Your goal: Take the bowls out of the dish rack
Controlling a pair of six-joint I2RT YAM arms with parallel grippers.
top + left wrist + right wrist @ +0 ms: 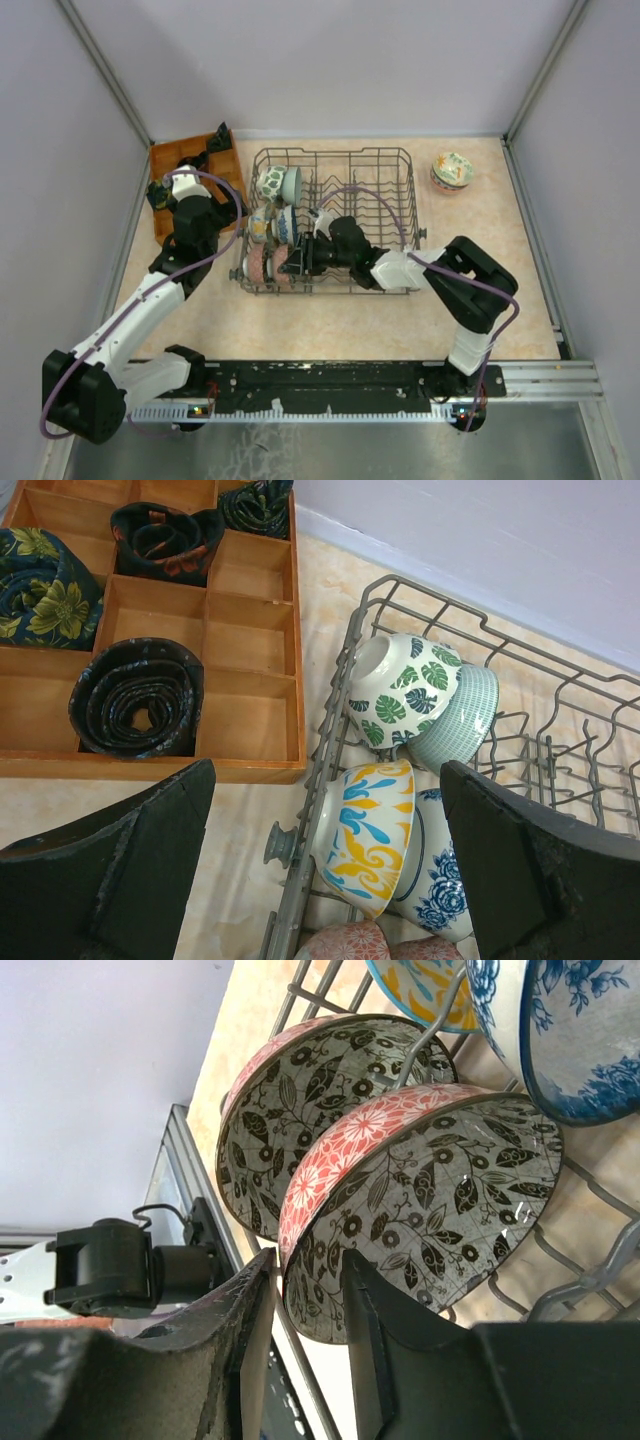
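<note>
While the right gripper (308, 1280) reached into the near-left corner of the dish rack (392, 158), its 2 fingers (372, 1350) straddled the rim of the nearer red floral bowl (430, 1190). 1 finger sat outside the wall and 1 against the black leaf-patterned interior; the gap was narrow, but whether the fingers were clamped on the rim could not be determined.

That bowl stood on edge among the tines; a 2nd red floral bowl (320, 1090) stood on edge just behind it, also inside the rack.

The left gripper (327, 780) hung near the rack's left rim, jaws spread wide and grasping nothing. Below it, a yellow-and-blue bowl (370, 840) leaned against a blue floral bowl (440, 880); farther along the same side, a green leaf bowl (400, 690) nested against a green striped bowl (462, 720); all 4 stood on edge in the rack.

1 multicoloured bowl (452, 170) rested on the table (500, 290) at the far right, well apart from the rack.

A wooden compartment tray (250, 680) lay just left of the rack; rolled dark fabric (135, 695) occupied several of its compartments.
</note>
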